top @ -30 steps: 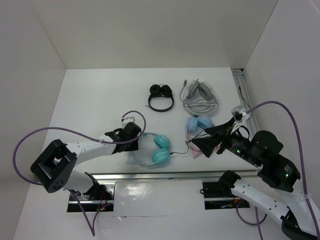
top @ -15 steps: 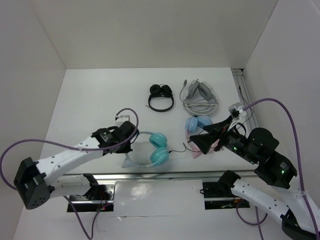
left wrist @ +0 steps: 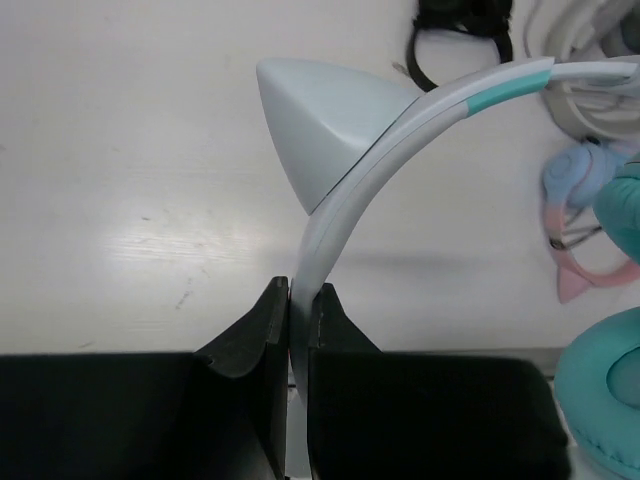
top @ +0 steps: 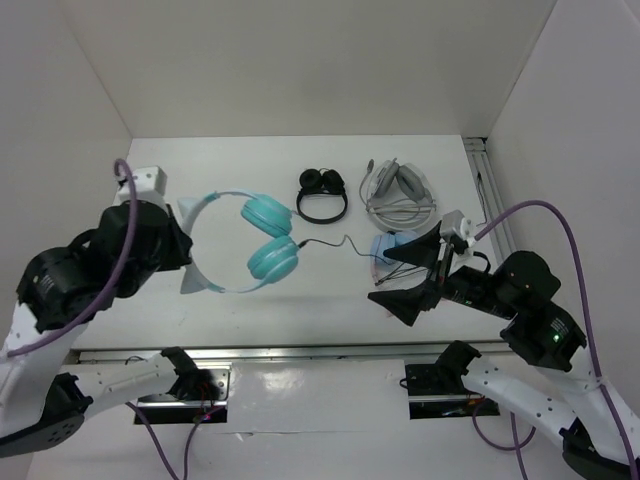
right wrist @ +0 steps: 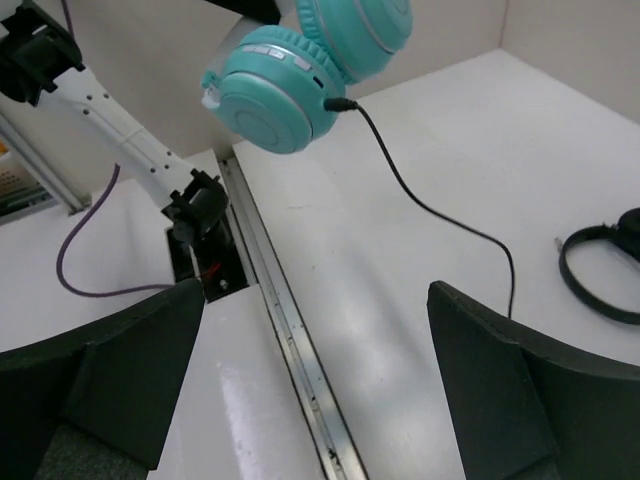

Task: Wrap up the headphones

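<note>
The headphones (top: 265, 237), with teal round cups and a white headband with small pointed ears, hang lifted above the table at the left. My left gripper (top: 186, 247) is shut on the headband (left wrist: 345, 195); in the left wrist view both jaws press flat on the band just below one pointed ear (left wrist: 320, 125). The thin black cable (top: 328, 241) trails from the lower cup rightward to the table. My right gripper (top: 397, 275) stands wide open over the table's near right, nothing between its fingers. In the right wrist view a teal cup (right wrist: 272, 98) and the cable (right wrist: 430, 205) hang ahead of the right gripper (right wrist: 318, 385).
A small all-black pair (top: 322, 195) and a grey-white pair (top: 400, 192) lie at the back. A pink-banded pair with light blue cups (top: 388, 247) lies partly under my right gripper. A metal rail (top: 300, 350) runs along the table's near edge.
My left gripper closed on the headband and lifted the headphones off the table, up and to the left. The cable stretched out behind them. My right gripper rose a little and stayed open.
</note>
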